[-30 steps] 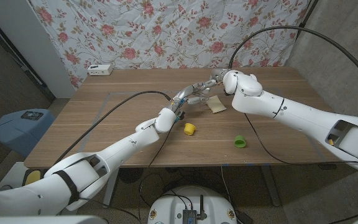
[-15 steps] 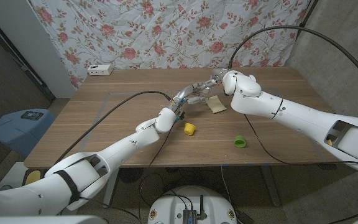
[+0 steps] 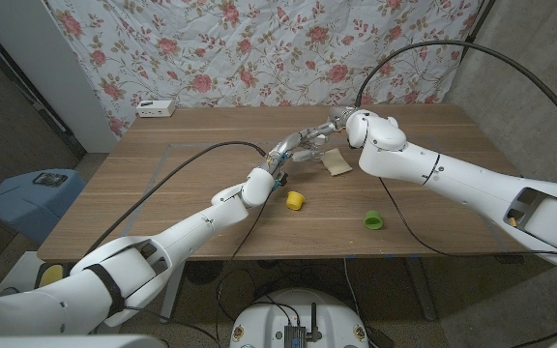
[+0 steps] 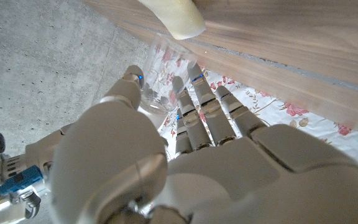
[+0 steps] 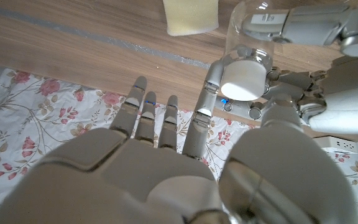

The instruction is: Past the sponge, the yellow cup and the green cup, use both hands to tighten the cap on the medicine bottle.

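**Both hands on the bottle, cap-twisting time**

The two hands meet over the far middle of the worktop (image 3: 162, 184), just beyond the sponge (image 3: 336, 162), with the yellow cup (image 3: 296, 199) and green cup (image 3: 373, 220) sitting nearer the robot. The left hand (image 3: 293, 148) is wrapped around the clear body of the medicine bottle (image 5: 248, 31), lifted off the wood. The right hand (image 3: 334, 126) has thumb and a finger pinched on the white cap (image 5: 246, 78) — the other fingers just stick out straight.

My take on doing this bit well: keep the left grip firm so the body can't spin, turn only from the right wrist, and keep the cap square to the neck so it doesn't cross-thread. Re-pinch in short turns rather than one big twist.

The bottle itself is see-through plastic, empty as far as I can tell, with a round, smooth white cap — probably slippery, so pinch pressure matters.
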Robot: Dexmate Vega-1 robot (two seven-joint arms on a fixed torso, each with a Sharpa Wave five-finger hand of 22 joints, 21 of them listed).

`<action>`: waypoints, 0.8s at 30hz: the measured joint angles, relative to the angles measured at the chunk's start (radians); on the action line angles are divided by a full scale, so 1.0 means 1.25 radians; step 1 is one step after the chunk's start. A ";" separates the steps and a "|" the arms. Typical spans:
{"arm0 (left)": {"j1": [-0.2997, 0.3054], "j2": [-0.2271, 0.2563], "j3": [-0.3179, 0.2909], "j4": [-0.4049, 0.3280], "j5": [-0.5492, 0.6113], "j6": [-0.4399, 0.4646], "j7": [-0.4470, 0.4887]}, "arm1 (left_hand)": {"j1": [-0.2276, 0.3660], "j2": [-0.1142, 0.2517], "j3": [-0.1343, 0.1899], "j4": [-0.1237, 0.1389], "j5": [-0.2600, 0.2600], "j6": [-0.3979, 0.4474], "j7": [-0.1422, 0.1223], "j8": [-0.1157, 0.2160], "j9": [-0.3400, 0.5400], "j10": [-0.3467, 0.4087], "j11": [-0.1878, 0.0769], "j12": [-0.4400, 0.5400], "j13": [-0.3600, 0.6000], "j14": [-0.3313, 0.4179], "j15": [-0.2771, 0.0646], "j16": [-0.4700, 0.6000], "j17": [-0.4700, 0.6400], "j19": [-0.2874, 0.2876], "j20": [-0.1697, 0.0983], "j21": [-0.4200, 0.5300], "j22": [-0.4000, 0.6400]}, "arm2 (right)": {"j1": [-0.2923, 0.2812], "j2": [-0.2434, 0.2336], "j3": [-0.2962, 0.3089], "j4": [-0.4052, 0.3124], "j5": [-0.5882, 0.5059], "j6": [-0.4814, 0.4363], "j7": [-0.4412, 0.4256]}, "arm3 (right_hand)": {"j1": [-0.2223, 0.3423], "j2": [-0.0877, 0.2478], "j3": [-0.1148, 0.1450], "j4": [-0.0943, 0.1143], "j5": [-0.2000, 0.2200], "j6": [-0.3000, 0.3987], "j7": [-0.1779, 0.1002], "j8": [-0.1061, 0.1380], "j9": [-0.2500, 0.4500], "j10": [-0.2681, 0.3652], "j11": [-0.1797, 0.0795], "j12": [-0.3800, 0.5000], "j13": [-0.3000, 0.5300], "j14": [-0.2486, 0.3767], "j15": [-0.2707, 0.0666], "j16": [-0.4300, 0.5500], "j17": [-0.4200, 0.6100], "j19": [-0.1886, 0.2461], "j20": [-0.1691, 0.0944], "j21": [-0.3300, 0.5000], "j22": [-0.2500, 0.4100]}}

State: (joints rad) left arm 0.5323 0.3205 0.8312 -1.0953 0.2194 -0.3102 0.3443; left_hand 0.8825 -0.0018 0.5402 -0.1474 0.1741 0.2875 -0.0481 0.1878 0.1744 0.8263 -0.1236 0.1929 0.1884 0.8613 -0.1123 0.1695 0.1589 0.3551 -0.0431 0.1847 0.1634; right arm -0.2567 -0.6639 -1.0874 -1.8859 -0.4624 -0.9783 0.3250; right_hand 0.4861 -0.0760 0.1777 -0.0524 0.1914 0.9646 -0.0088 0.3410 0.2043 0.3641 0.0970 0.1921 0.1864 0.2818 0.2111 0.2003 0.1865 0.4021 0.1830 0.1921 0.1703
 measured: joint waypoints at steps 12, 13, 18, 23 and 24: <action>-0.003 -0.001 0.002 0.002 0.000 -0.004 -0.002 | 0.001 0.001 0.000 0.000 0.000 0.000 0.000 0.000 0.000 0.000 0.000 0.000 0.000 0.000 0.000 0.000 0.000 0.000 0.000 0.000 0.000 | -0.003 -0.012 0.003 -0.019 0.008 -0.007 0.004 | -0.027 0.013 -0.009 0.002 0.002 -0.115 0.010 -0.047 0.021 -0.069 0.023 -0.009 0.002 -0.043 0.005 -0.010 0.002 -0.040 0.005 -0.009 0.000; -0.003 -0.001 0.002 0.002 0.000 -0.004 -0.002 | 0.001 0.001 0.000 0.000 0.000 0.000 0.000 0.000 0.000 0.000 0.000 0.000 0.000 0.000 0.000 0.000 0.000 0.000 0.000 0.000 0.000 | -0.003 -0.012 0.003 -0.019 0.010 -0.007 0.005 | -0.027 0.013 -0.009 0.002 0.002 -0.124 0.012 -0.052 0.021 -0.072 0.026 -0.009 0.002 -0.046 0.003 -0.010 0.002 -0.040 0.005 -0.009 0.000; -0.003 0.000 0.002 0.002 0.001 -0.006 -0.003 | 0.001 0.001 0.000 0.000 0.000 0.000 0.000 0.000 0.000 0.000 0.000 -0.001 0.000 0.000 0.000 0.000 0.000 0.000 0.000 0.000 0.000 | -0.006 -0.019 0.007 -0.030 0.022 -0.006 0.012 | -0.032 0.018 -0.010 0.001 0.002 -0.168 0.023 -0.071 0.027 -0.103 0.034 -0.012 0.002 -0.058 0.003 -0.010 0.002 -0.052 0.008 -0.009 0.000; -0.001 0.001 0.002 -0.004 0.002 -0.006 -0.004 | 0.001 0.001 0.000 0.000 0.000 0.000 0.000 0.000 0.000 0.000 0.000 -0.001 0.000 0.000 0.000 0.000 0.000 0.000 0.000 0.000 0.000 | -0.011 -0.031 0.020 -0.047 0.039 0.000 0.021 | -0.024 0.027 -0.002 -0.009 0.002 -0.214 0.026 -0.089 0.032 -0.131 0.045 -0.012 0.002 -0.084 0.003 -0.013 0.002 -0.069 0.008 -0.009 0.000; 0.000 0.002 0.002 -0.005 0.002 -0.006 -0.004 | 0.001 0.001 0.000 0.000 0.000 0.000 0.000 0.000 0.000 0.000 0.000 -0.001 0.000 0.000 0.000 0.000 0.000 0.000 0.000 0.000 0.000 | -0.011 -0.031 0.020 -0.047 0.042 0.001 0.024 | -0.022 0.029 0.000 -0.011 0.002 -0.221 0.027 -0.092 0.032 -0.139 0.047 -0.012 0.002 -0.093 0.003 -0.015 0.002 -0.073 0.010 -0.009 0.000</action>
State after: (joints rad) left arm 0.5326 0.3227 0.8342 -1.1020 0.2219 -0.3172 0.3398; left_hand 0.8836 -0.0009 0.5401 -0.1475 0.1736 0.2875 -0.0481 0.1878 0.1744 0.8263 -0.1236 0.1916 0.1887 0.8613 -0.1123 0.1696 0.1589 0.3551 -0.0431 0.1847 0.1634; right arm -0.2701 -0.7029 -1.0625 -1.9446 -0.4103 -0.9770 0.3548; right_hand 0.4592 -0.0401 0.1778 -0.0666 0.1933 0.6886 0.0249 0.2264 0.2443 0.1900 0.1555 0.1771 0.1887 0.1660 0.2142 0.1810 0.1886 0.3106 0.1956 0.1805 0.1703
